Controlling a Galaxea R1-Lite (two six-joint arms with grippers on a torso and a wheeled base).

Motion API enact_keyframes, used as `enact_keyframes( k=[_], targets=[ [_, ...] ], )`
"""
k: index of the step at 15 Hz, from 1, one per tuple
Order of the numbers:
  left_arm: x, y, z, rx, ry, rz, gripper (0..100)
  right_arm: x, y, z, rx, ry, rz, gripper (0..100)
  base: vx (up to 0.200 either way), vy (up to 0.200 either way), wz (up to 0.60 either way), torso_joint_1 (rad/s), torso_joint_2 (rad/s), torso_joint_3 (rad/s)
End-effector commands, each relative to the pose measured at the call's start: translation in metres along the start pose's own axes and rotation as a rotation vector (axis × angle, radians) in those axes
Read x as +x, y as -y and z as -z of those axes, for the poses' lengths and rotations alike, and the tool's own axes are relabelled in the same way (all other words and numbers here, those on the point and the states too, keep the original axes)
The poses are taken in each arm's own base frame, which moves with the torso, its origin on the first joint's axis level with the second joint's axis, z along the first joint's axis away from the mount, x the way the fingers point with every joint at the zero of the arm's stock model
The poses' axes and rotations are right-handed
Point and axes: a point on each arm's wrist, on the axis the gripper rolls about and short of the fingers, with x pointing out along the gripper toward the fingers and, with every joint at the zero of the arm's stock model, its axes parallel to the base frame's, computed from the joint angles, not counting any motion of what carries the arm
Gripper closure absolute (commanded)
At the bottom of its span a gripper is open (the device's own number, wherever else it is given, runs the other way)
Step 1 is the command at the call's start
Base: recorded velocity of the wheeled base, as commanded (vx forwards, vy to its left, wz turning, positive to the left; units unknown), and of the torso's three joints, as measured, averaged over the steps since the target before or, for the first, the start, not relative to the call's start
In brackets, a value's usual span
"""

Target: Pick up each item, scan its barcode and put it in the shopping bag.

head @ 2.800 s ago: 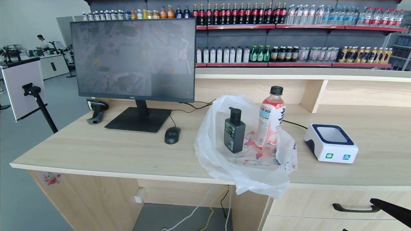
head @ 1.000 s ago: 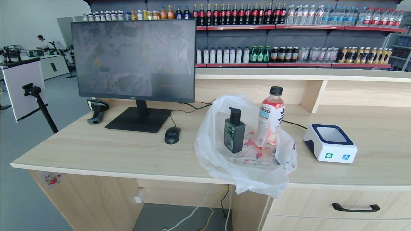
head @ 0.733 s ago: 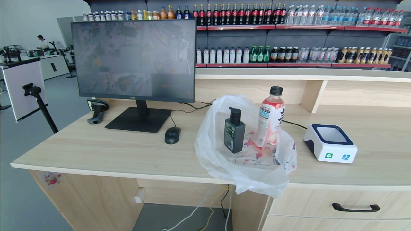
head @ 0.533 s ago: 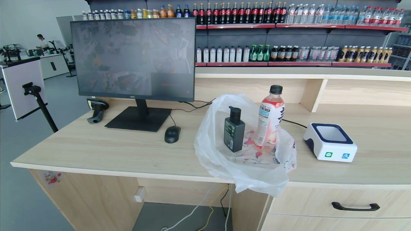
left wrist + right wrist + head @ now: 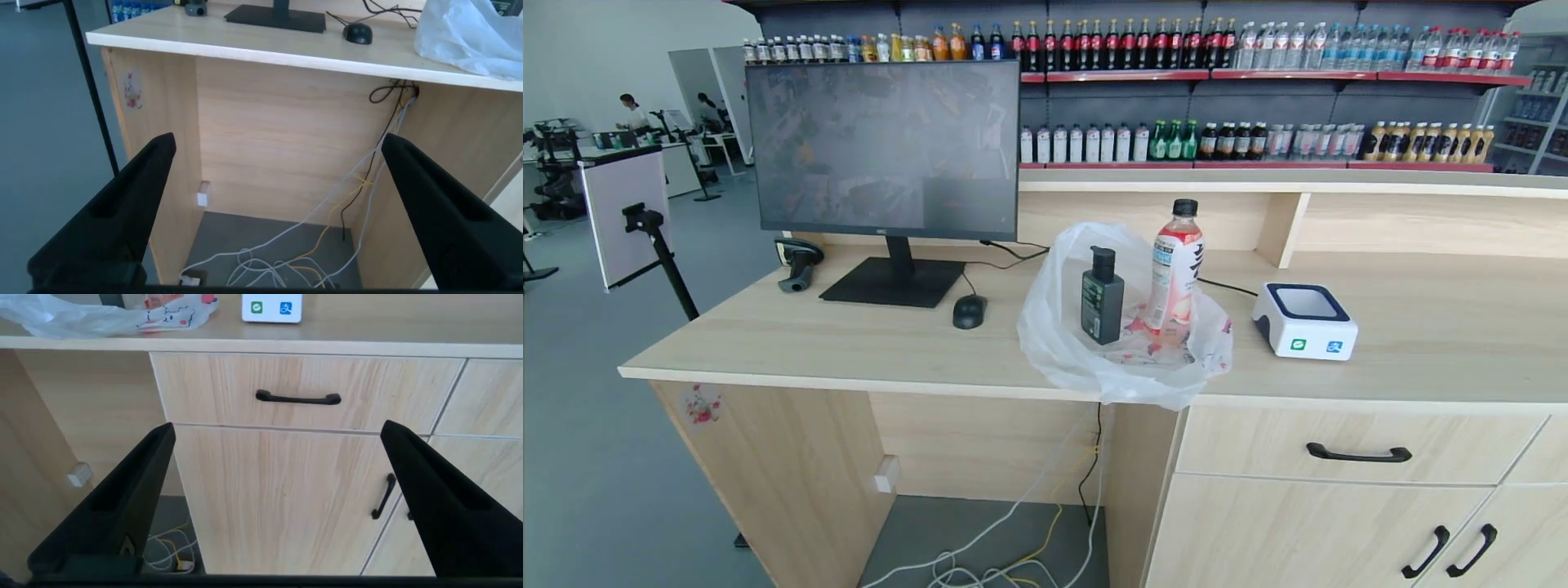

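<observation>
- L gripper (image 5: 278, 147): fingers spread wide, nothing held; low in front of counter (image 5: 245, 47), facing the knee space w/ cables.
- R gripper (image 5: 278, 434): wide too, nothing held; low, facing drawer front (image 5: 204, 384).
- Shopping bag (image 5: 1123, 367): white plastic, open, at counter's front edge, btw. mouse (image 5: 969, 311) and white scanner box (image 5: 1304, 321).
- In bag, upright: dark pump bottle (image 5: 1102, 298), pink drink bottle (image 5: 1172, 278) just beside it.
- Handheld scanner (image 5: 799, 263) near monitor (image 5: 886, 151).

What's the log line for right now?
shopping bag: on counter, pump bottle and drink bottle upright inside | left gripper: open, facing counter front | right gripper: open, facing drawer
</observation>
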Motion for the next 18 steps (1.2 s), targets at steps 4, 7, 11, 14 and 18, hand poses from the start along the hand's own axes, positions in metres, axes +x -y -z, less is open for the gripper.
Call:
enact_keyframes(
  k=[4, 7, 11, 14, 18],
  targets=[
    [0.0, 0.0, 0.0003, 0.001, -0.002, 0.0, 0, 0.0, 0.0, 0.0, -0.001, 0.0, 0.0, 0, 0.0, 0.0, -0.15, 0.002, 0.0, 0.001],
    [0.0, 0.0, 0.0004, 0.001, -0.004, 0.0, 0, 0.0, 0.0, 0.0, -0.001, 0.0, 0.0, 0, 0.0, -0.133, 0.0, -0.005, 0.0, 0.002],
    [0.0, 0.0, 0.0004, 0.0, -0.004, 0.0, 0, 0.0, 0.0, 0.0, -0.001, 0.0, 0.0, 0, 0.0, -0.2, 0.0, 0.012, 0.01, 0.001],
    [0.0, 0.0, 0.0004, 0.0, -0.004, 0.0, 0, 0.0, 0.0, 0.0, -0.001, 0.0, 0.0, 0, 0.0, -0.2, 0.0, -0.001, 0.0, 0.004],
    [0.0, 0.0, 0.0004, 0.0, -0.004, 0.0, 0, 0.0, 0.0, 0.0, -0.001, 0.0, 0.0, 0, 0.0, -0.2, 0.0, 0.005, 0.0, 0.004]
  ],
)
